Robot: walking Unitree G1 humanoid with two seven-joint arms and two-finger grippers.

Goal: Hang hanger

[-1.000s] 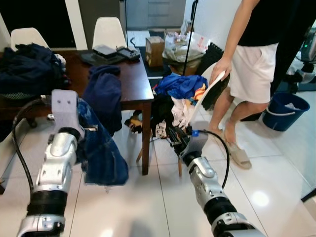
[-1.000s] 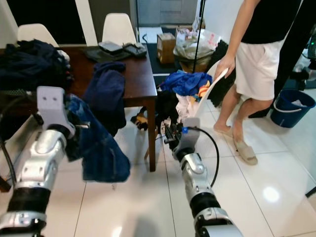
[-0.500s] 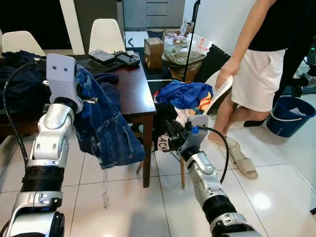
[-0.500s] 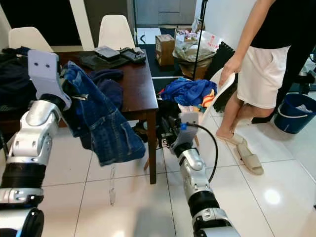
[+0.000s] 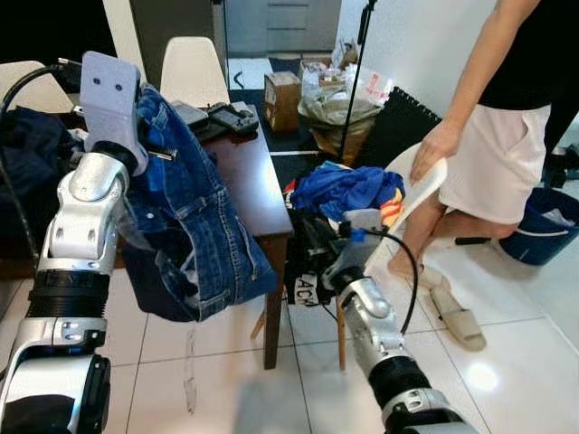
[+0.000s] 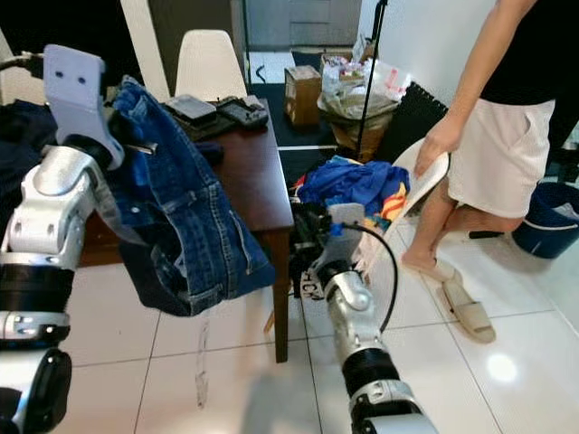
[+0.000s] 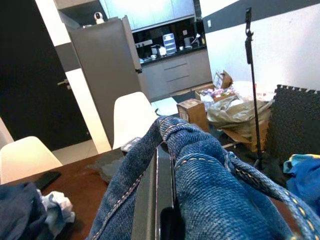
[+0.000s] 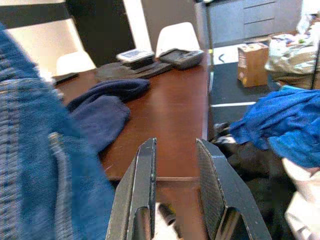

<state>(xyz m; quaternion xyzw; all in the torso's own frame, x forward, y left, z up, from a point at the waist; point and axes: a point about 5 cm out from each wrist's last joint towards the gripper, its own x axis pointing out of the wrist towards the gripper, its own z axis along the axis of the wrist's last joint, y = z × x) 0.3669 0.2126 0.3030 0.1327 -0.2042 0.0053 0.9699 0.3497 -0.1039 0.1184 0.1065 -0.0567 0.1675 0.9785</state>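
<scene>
1. The left gripper [image 7: 159, 200] is raised high at the near edge of the surface [image 5: 244, 172], closed on a pair of jeans [image 5: 194, 231] that drapes down over the arm. I'd say it is held up so the denim hangs free of the floor.
2. A thin metal piece [image 5: 160, 156] pokes out of the left gripper itself, in front of the denim. I can make out no rail to hang the hanger on.
3. The right gripper [image 8: 175, 187] hovers low off the surface's near right corner, fingers a narrow gap apart and holding nothing.
4. Its wrist view shows a dark garment [image 8: 107, 107] lying on the wood.
5. A person [image 5: 502, 136] stands to the right, a hand [image 5: 434, 149] on a white chair [image 5: 412, 185] piled with clothes [image 5: 348, 185].
</scene>
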